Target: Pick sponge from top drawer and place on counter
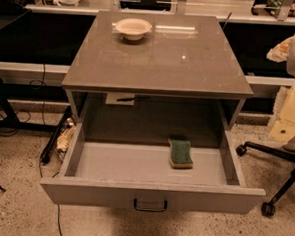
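sponge (181, 153) lying right-of-centre in open top drawer (98, 192) | fingers at right edge of view, state unknown

one camera | raised, fronting top drawer (108, 192), looking down over counter (161, 60) | near | hand partly seen

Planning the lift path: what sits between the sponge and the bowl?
Camera view: nothing stands between the sponge in the top drawer and the bowl; only bare drawer floor and counter. The gripper is partly in view at the right edge.

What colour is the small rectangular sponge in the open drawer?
The sponge is dark green over yellow foam, per the camera view; gripper partly in sight.
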`<state>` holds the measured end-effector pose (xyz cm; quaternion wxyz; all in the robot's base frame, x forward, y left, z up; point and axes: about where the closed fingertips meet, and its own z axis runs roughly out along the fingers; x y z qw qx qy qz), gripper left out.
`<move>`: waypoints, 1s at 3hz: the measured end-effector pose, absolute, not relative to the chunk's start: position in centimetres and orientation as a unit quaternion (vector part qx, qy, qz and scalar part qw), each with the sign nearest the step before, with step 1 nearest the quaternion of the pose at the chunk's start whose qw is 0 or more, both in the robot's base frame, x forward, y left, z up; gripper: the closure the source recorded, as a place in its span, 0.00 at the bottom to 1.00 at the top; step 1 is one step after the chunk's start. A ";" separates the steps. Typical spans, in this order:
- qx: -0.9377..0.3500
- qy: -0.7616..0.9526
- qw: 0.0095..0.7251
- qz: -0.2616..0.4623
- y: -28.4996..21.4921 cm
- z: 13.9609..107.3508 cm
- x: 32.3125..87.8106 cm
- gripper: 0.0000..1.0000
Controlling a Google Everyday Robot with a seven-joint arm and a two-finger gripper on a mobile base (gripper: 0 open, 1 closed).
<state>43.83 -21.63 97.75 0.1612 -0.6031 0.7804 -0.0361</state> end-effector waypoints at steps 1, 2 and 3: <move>-0.603 0.780 0.161 -0.036 -21.6 97.8 43.8 0.00; -0.567 0.803 0.182 -0.030 -21.0 97.2 45.3 0.00; -0.493 0.845 0.208 -0.004 -17.9 93.4 50.2 0.00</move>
